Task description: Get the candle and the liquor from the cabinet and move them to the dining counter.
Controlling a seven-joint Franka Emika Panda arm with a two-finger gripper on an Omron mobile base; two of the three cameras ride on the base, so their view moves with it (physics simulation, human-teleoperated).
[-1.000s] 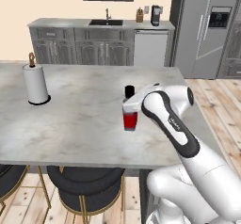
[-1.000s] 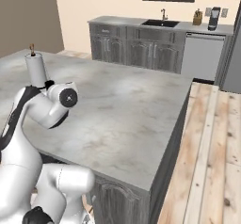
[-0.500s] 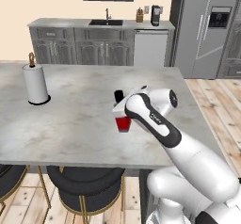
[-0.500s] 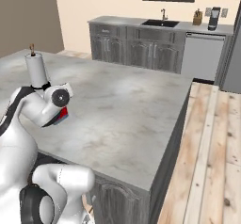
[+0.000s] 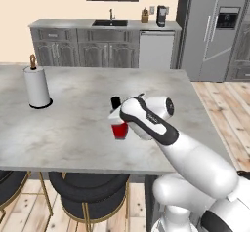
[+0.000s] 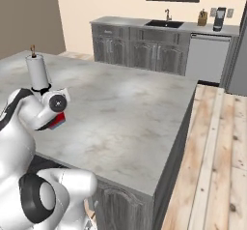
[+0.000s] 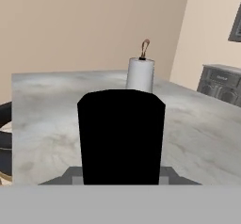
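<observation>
The dining bench (image 5: 73, 128), a large pale marbled island top, is carrying everything here. The white arm (image 5: 185, 153) is reaching over it from the near side. A paper-towel roll (image 5: 37, 86) is standing upright toward the bench's left part, well apart from the arm. The end effector (image 5: 118, 115) is clamping the liquor (image 5: 119, 130) near the bench's middle, the red lower body sitting at or just above the surface; contact is unclear. In the hand view, its black cap (image 7: 121, 136) is looming in front.
</observation>
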